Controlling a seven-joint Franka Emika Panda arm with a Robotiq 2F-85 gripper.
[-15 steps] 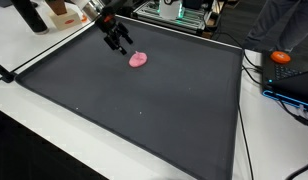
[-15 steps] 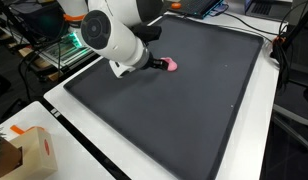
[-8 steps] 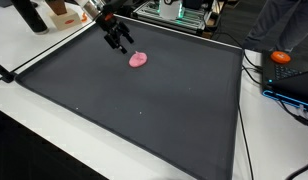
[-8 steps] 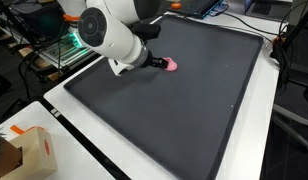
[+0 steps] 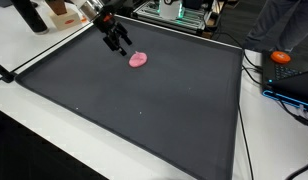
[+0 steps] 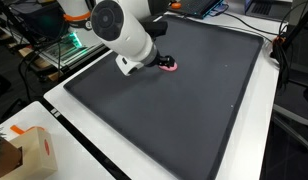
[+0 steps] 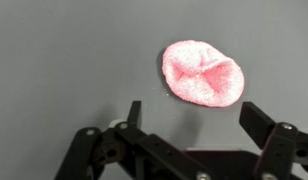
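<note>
Caught with the gripper (image 5: 121, 44) spread wide, holding nothing, just beside a crumpled pink lump (image 5: 139, 59) on the black mat (image 5: 144, 110). From the wrist view, shown lying just ahead of the open fingers (image 7: 134, 112), untouched; in an exterior view, partly screened by the black gripper.

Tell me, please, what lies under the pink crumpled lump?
Only the dark mat shows around the pink lump, which rests directly on it. The patch beneath is covered by the lump, so anything there is hidden.
</note>
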